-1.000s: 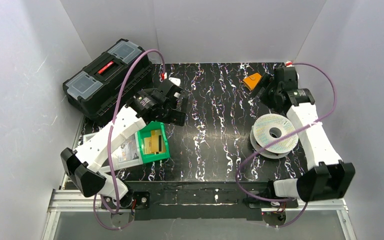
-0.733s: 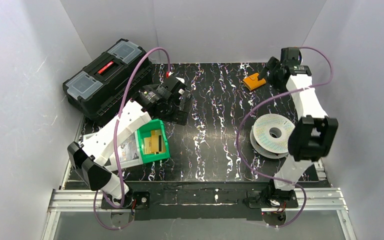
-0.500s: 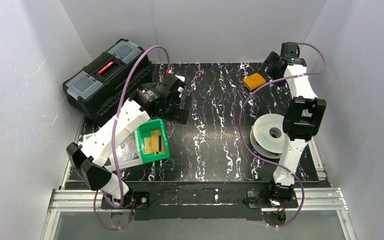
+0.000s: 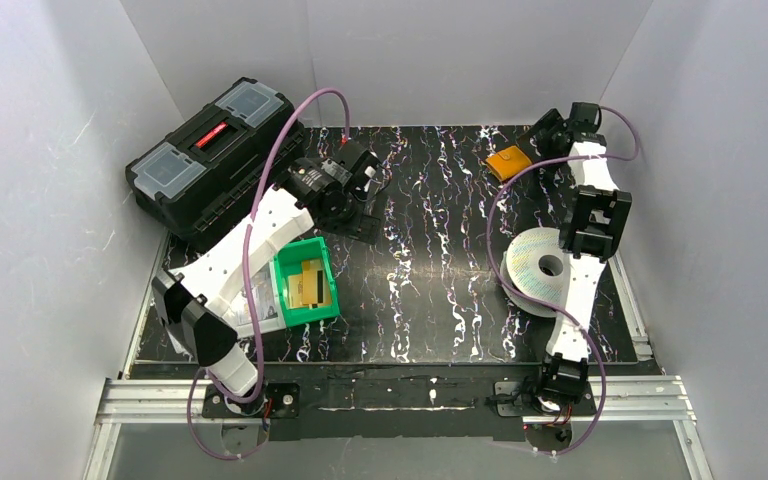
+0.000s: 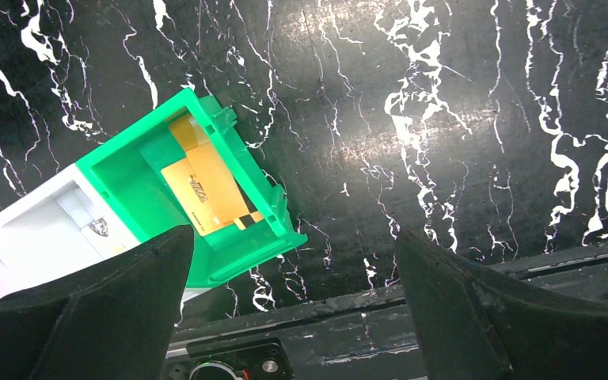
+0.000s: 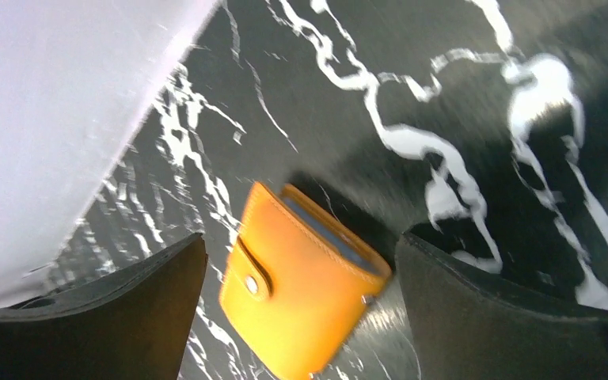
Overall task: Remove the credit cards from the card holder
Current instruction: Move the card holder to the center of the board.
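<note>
The card holder is a folded orange wallet lying snapped shut on the black table at the back right. In the right wrist view the card holder lies below and between my spread fingers. My right gripper is open and empty, just behind and right of it, not touching. Gold-yellow credit cards lie in a green bin at the left. My left gripper is open and empty, raised behind the bin.
A black toolbox stands at the back left. A white tray touches the green bin's left side. A round white patterned disc lies near the right arm. White walls close the table on three sides.
The right arm has come down and reached back; its gripper has drawn away behind the wallet, which lies as it did before. The left gripper has shifted a little toward the back.
</note>
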Motion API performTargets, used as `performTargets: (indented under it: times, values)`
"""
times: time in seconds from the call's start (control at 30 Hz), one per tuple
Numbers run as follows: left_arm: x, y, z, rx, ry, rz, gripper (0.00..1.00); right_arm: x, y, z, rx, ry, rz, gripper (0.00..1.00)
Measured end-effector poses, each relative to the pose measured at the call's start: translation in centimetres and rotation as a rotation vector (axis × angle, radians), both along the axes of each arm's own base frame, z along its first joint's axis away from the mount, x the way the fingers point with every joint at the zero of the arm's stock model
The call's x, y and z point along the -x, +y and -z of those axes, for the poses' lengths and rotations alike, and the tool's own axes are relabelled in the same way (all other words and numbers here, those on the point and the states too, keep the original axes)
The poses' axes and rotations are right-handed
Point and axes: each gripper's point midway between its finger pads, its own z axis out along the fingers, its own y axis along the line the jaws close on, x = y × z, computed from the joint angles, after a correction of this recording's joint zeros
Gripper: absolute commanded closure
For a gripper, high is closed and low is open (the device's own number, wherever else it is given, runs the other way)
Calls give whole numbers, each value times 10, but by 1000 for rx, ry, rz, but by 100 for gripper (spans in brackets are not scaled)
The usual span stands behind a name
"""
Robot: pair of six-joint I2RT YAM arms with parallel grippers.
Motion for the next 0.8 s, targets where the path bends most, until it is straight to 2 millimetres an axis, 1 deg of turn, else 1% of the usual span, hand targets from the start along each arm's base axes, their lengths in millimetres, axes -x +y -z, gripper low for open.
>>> performTargets:
  times: [0.07, 0.13, 0.33, 0.43, 0.6, 0.8]
  values:
    - [-2, 0, 6, -12, 16, -4, 0, -13, -1, -3, -56, -44, 5, 3]
    - [-4, 0, 10, -21, 31, -6, 0, -20, -1, -6, -102, -75, 14, 3]
    - [-6, 0, 13, -21, 43, -10, 0, -37, 16, -7, -251, -130, 8, 3]
    - [-7, 1, 13, -17, 49, -13, 1, -42, 25, -7, -328, -146, 0, 5]
    - [-6, 1, 14, -4, 64, -14, 0, -41, 37, -8, -405, -139, -27, 5]
    - [-4, 2, 14, 3, 79, -14, 1, -30, 60, -7, -419, -103, -106, 5]
